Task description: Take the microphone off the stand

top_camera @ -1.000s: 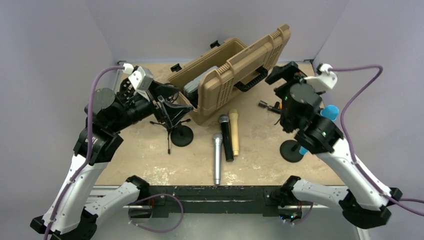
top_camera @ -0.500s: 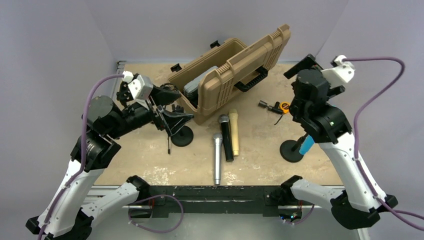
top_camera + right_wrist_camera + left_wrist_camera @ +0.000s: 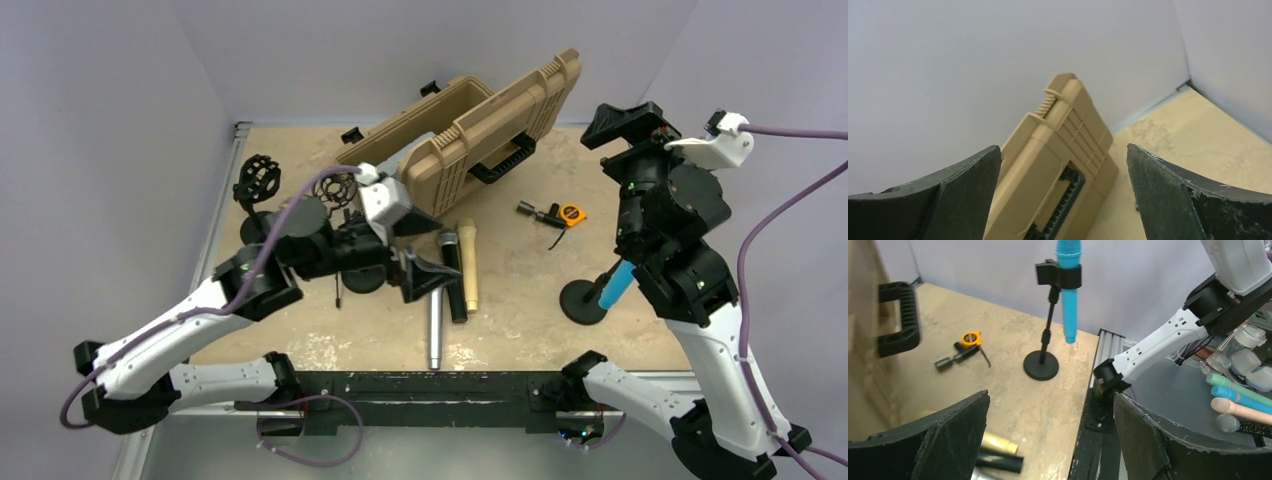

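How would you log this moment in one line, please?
left gripper: open, empty | right gripper: open, empty | mic: clipped in stand

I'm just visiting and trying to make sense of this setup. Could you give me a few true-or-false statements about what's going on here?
1. The blue microphone sits clipped in its stand. True.
2. The right gripper grips that microphone. False: it is open, empty and away from it.
3. Three microphones lie on the table. True: silver, black and gold.
4. The tan case is shut. False: its lid stands open.
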You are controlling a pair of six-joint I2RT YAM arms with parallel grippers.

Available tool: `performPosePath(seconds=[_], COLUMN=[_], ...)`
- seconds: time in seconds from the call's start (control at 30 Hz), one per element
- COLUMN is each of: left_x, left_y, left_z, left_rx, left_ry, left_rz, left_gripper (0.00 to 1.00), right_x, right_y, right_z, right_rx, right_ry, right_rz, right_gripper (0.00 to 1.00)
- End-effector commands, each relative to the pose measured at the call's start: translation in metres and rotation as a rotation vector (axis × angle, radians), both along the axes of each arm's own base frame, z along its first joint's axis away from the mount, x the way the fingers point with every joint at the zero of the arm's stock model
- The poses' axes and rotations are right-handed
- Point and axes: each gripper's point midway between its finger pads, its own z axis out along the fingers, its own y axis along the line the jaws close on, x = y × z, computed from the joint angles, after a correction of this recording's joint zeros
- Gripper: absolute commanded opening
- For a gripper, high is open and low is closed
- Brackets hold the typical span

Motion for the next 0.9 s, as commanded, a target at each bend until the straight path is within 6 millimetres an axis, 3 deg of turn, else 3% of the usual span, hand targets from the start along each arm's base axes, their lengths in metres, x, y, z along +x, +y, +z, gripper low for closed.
performPosePath(seconds=[0.0, 0.1, 0.2, 0.37, 0.5, 0.7, 0.87], left_x=[0.006, 0.007, 0.019, 0.023, 0.023, 0.021, 0.026], left_y=[-0.064, -0.118, -0.159, -0.215, -0.256, -0.3, -0.321], left_z=[0.001, -0.019, -0.037, -0.063, -0.093, -0.118, -0.129], left_rx=[-0.059, -0.1, -0.118, -0.227, -0.234, -0.199, -0.164], left_ry=[-0.085, -0.056, -0.02, 0.084, 0.145, 0.204, 0.257], left_rz=[0.054, 0.028, 0.042, -0.004, -0.044, -0.115, -0.112], left_gripper=[0.93, 0.95, 0.96, 0.95, 0.94, 0.94, 0.93], right_x=[-0.018, -0.027, -0.041, -0.07, -0.082, -0.094, -0.101], right_y=[0.008, 0.009, 0.008, -0.011, -0.011, -0.01, -0.014], right_z=[0.038, 0.049, 0.063, 0.087, 0.095, 0.1, 0.099], right_rx=[-0.008, -0.016, -0.024, -0.019, -0.024, -0.035, -0.042], right_ry=[-0.155, -0.198, -0.247, -0.334, -0.376, -0.413, -0.422], right_rz=[0.112, 0.152, 0.181, 0.162, 0.194, 0.231, 0.23], right_gripper=[0.94, 0.94, 0.94, 0.94, 0.94, 0.94, 0.94])
